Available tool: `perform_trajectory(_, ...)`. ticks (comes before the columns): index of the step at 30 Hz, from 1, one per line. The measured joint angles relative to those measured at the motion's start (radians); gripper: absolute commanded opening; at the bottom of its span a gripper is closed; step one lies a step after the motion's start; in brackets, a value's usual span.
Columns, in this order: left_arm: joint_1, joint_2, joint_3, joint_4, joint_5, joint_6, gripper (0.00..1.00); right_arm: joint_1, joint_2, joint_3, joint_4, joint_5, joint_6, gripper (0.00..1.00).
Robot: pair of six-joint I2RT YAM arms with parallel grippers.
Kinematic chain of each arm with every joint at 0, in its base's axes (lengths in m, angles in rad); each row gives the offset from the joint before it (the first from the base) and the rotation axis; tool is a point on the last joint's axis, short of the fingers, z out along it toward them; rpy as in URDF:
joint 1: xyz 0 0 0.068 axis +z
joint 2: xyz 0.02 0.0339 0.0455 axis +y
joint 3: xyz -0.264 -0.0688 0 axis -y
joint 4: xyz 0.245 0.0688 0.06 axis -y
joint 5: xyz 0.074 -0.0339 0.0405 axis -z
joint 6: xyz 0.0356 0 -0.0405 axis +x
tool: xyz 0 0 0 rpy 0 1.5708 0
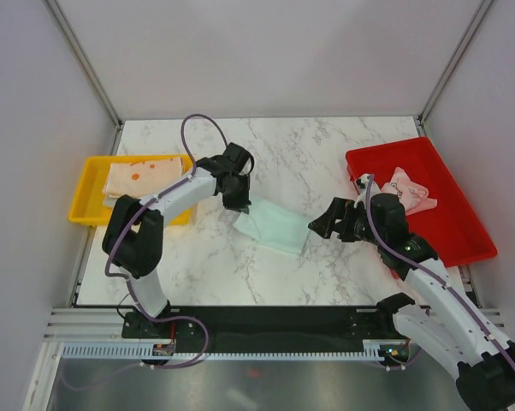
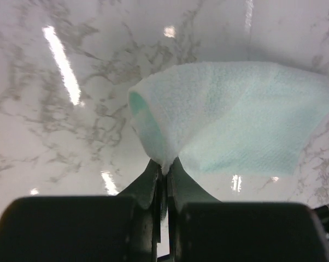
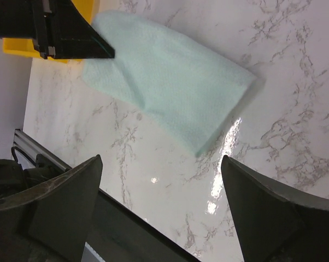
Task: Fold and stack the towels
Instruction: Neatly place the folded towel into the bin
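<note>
My left hand (image 1: 239, 202) pinches the mint towel (image 1: 279, 224) on the table (image 1: 326, 154); my right hand (image 1: 320, 226) gapes wide beside it. The yellow tray (image 1: 85, 187) holds an orange-print towel (image 1: 138, 178); the red tray (image 1: 463, 227), a pink towel (image 1: 408, 192).

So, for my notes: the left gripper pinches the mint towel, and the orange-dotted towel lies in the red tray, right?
No: the top view shows the orange-dotted towel in the yellow tray. The left gripper does pinch the mint towel.
</note>
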Motion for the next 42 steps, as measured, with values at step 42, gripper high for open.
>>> perform_trajectory(42,0.646,0.093,0.616,-0.412,-0.377,0.444,0.02,0.000,0.299,0.078,0.056,0.005,-0.094,0.98)
